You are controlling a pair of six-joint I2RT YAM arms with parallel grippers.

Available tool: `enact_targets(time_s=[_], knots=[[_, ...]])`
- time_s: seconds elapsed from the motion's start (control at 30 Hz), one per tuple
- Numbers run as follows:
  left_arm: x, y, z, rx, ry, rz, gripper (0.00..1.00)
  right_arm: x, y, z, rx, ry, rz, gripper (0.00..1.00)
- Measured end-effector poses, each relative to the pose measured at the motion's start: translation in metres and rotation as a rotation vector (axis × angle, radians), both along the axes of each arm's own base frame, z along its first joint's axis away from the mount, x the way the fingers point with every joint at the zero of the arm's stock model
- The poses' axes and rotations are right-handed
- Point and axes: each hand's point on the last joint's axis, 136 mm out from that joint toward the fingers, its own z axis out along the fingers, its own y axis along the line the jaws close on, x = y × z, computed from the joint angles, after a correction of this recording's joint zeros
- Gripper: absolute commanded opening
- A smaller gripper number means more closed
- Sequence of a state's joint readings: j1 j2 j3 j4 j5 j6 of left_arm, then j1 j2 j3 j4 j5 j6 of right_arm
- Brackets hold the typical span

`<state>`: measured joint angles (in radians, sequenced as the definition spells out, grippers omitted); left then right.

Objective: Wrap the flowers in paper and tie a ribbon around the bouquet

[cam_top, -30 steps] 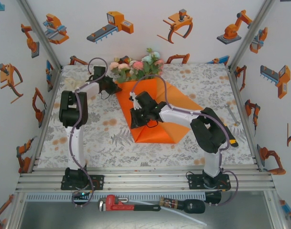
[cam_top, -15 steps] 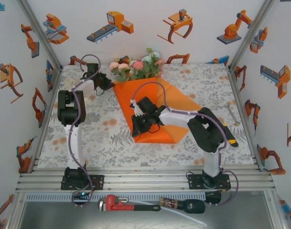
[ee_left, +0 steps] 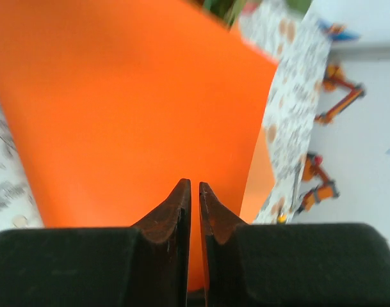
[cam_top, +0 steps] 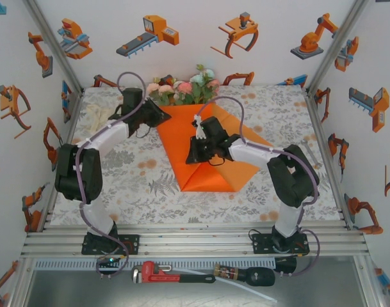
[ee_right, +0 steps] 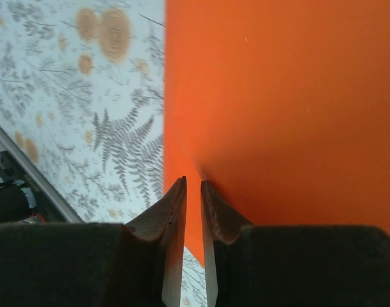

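Note:
The orange paper [cam_top: 177,142] lies folded into a cone pointing toward me, and it covers the stems. The flowers [cam_top: 185,89] stick out of its far end, and a sliver of their green leaves [ee_left: 228,7] shows past the paper [ee_left: 118,96] in the left wrist view. My left gripper [cam_top: 163,118] [ee_left: 195,185] is slightly open, with its tips at the cone's upper left edge. My right gripper [cam_top: 192,155] [ee_right: 193,183] is slightly open, and its tips rest on the paper [ee_right: 278,96] just inside its left edge. A cream patch, probably the ribbon [cam_top: 94,114], lies at the far left, partly behind my left arm.
The floral tablecloth [cam_top: 137,179] [ee_right: 118,96] is bare to the left of the cone and in front of it. A thin tool [cam_top: 308,153] lies near the table's right edge. A red wrench [cam_top: 159,274] and a screwdriver [cam_top: 246,276] lie below the front rail.
My left gripper drew back slightly to the left, then swung in to the cone's upper left edge. My right gripper slid up and to the right across the paper, and the fold now lies flatter.

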<state>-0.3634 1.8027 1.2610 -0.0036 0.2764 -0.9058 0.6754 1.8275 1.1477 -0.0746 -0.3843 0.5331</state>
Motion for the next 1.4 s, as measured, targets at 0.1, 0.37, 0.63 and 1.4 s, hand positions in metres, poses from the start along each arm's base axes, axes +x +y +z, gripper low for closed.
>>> enact_targets(time_s=[0.1,0.37,0.63,1.4], knots=[[-0.024,-0.016,-0.038,0.035,0.097,-0.052,0.16,-0.006,-0.004,-0.018,-0.034,0.029,-0.005,0.20],[-0.022,-0.002,-0.092,0.145,0.171,-0.037,0.16,-0.008,-0.010,-0.039,-0.075,0.058,-0.027,0.20],[0.007,0.012,-0.105,0.160,0.159,-0.010,0.17,-0.020,0.006,-0.022,-0.083,0.023,0.037,0.21],[0.043,0.047,-0.110,0.247,0.133,0.047,0.10,-0.012,0.059,-0.042,-0.051,0.054,0.133,0.15]])
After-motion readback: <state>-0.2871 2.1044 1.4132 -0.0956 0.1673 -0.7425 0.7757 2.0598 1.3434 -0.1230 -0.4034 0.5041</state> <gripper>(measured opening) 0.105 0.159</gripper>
